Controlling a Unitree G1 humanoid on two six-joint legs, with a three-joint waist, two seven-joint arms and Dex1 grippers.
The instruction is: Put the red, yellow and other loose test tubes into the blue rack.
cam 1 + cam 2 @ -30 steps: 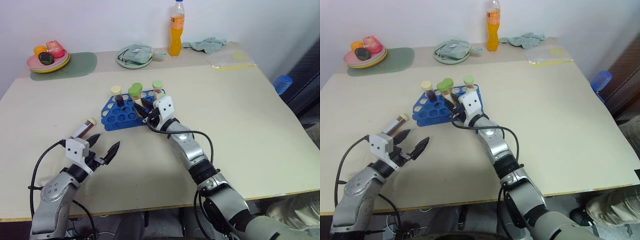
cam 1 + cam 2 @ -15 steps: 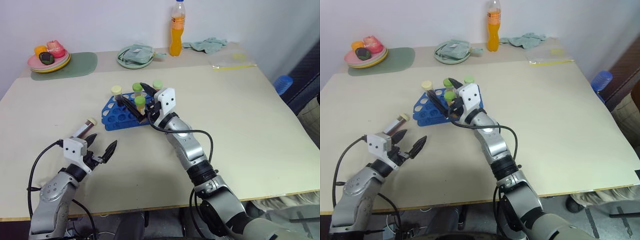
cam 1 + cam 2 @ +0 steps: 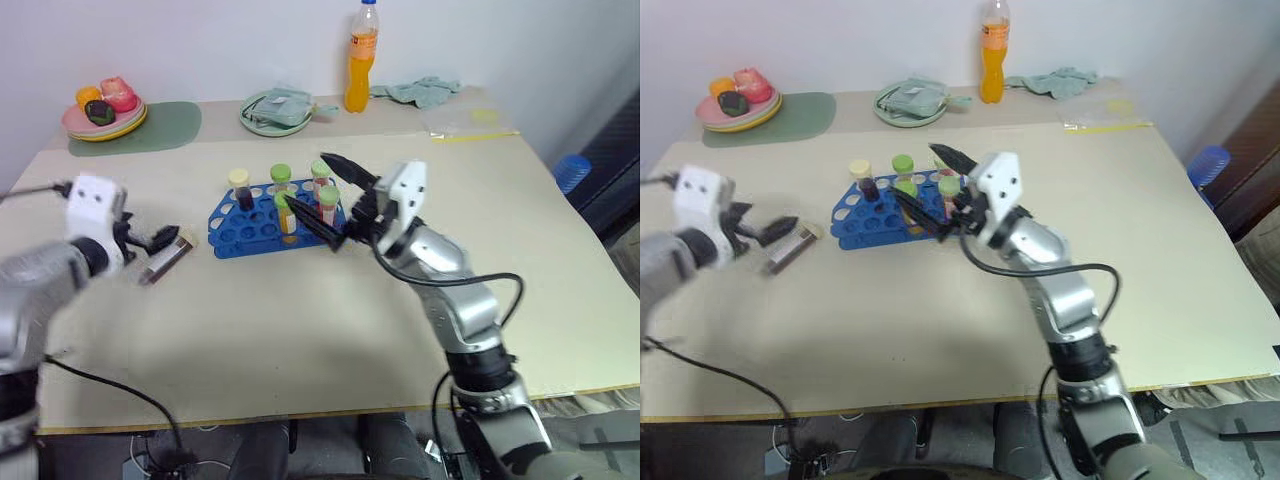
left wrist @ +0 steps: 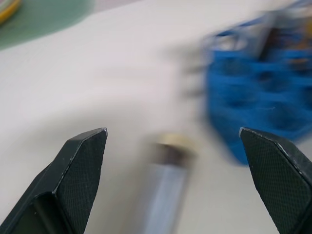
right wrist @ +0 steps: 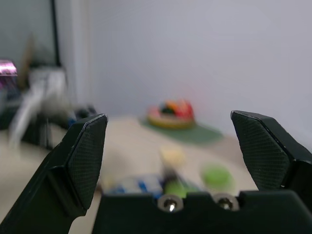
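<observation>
The blue rack (image 3: 262, 218) stands on the table's middle with several tubes upright in it, capped yellow (image 3: 238, 178) and green (image 3: 281, 172). One loose tube (image 3: 163, 259) with a cream cap and dark contents lies on the table left of the rack. My left gripper (image 3: 150, 240) hovers just above that tube, open and empty; in the left wrist view the tube (image 4: 168, 183) lies between the spread fingers, with the rack (image 4: 258, 97) beyond. My right gripper (image 3: 325, 197) is raised over the rack's right end, open and empty.
Along the far edge stand an orange drink bottle (image 3: 359, 62), a green plate with a cloth (image 3: 275, 110), a plate of fruit (image 3: 103, 112) on a green mat and a crumpled cloth (image 3: 415, 90). A plastic bag (image 3: 465, 122) lies at the far right.
My right gripper opened, left a green-capped tube standing in the rack, and drew back up and to the right. My left arm rose and swung out left over the loose tube.
</observation>
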